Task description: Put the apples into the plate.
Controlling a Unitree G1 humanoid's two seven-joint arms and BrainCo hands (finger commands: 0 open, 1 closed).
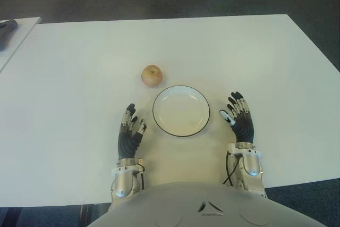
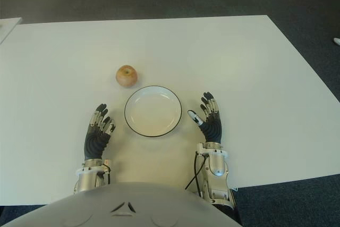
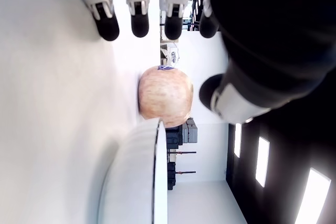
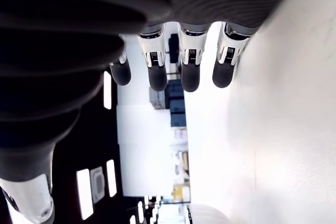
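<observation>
Light: we see the desk (image 1: pixel 79 67) evenly and brightly lit from above.
Shadows: we find only faint, soft ones under the apple (image 1: pixel 152 75) and plate (image 1: pixel 181 110).
Glare: the wrist views blow out to white beyond the fingers (image 4: pixel 189 77).
Focus: the left hand (image 3: pixel 273 51) looms dark and blurred close up.

Dark object (image 1: pixel 7 28) cut by edge

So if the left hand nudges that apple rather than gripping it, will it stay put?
Probably not. The apple is round and sits free on the smooth white table, so a nudge would likely roll it. It looks firm, so fingers shouldn't dent it. The left hand is open, short of it.
</observation>
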